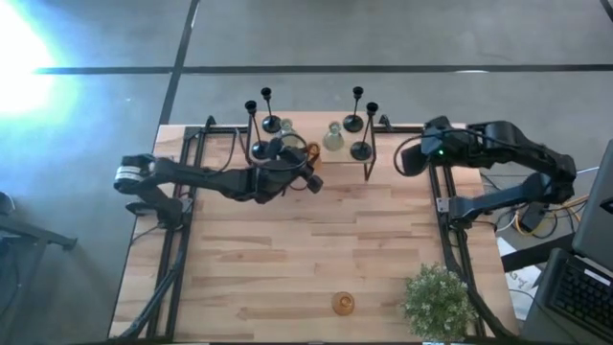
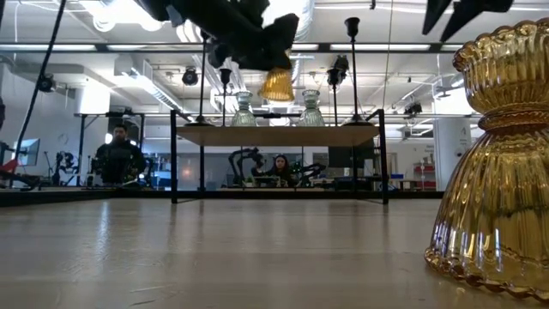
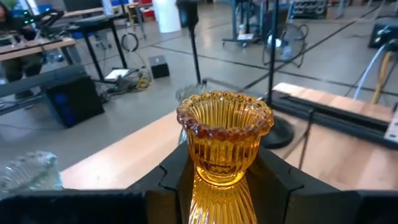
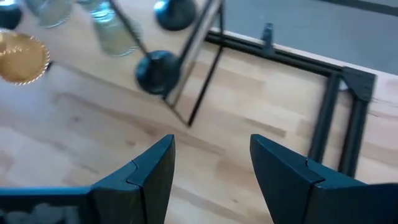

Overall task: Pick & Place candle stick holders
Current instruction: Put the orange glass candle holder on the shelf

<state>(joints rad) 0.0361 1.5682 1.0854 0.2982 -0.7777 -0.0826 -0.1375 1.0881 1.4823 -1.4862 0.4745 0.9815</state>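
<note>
At the near edge of the pale wooden plank table, a squat ribbed amber glass candle holder stands alone, with a leafy green potted plant just to its right. In the low view this amber holder looms at the right of the picture, upright on the boards.

Farther back, over the middle-left of the table, the left gripper is clamped on a second ribbed amber glass holder, lifted clear of the table top; the left wrist view shows its scalloped cup upright between the two dark fingers. From the low view it hangs just in front of the shelf, about level with the glass pieces there.

Behind it, a low black-framed wooden shelf spans the far edge of the table. On it stand four black candle stick holders with round bases and thin stems: two at the left and two at the right. Between them are two squat pale-green glass holders, one nearer the right pair and one nearer the left pair, close to the held amber piece.

The right gripper moves with fingers parted above the table's far right, just beside the shelf's right end.
</note>
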